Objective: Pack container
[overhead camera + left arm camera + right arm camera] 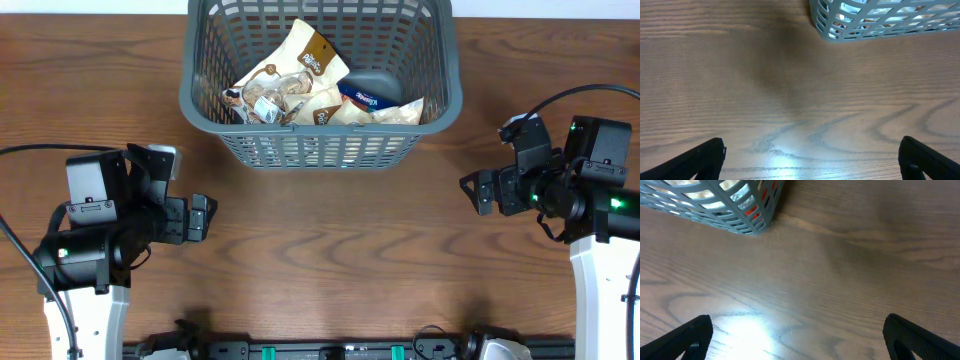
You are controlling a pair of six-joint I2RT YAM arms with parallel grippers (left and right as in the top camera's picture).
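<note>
Basket (pixel 320 148) sat top centre of the overhead frame, far rim cut off by the upper edge. It also showed as a corner at upper right of the left wrist view (pixel 865 20) and upper left of the right wrist view (pixel 715 205). Inside were several snack packets: a tall white-brown packet (pixel 300 68) leaning left of centre, a blue-red packet (pixel 365 98) lower on the right, and others I couldn't separate. No loose packet showed on the table (pixel 330 250) in any view, so packing looked done or nearly done (my guess). Left arm (pixel 110 225) was at lower left and right arm (pixel 565 185) at mid right, both well apart from the basket. Left jaws were spread wide with nothing between them, the tips only in the bottom corners of the wrist view; right jaws were the same, wide and empty.

Risks, as I judged them: the tall packet stood high against its neighbours, so a knock on the basket wall might have tipped it over the rim. Jaws spread this wide could have snagged a lattice slot if either arm swung in low, dragging or shoving the basket toward the top of the frame. A reach into the pile might have pinched two packets at once or lifted one back out. Glare on the table in both wrist views could have hidden something small.
</note>
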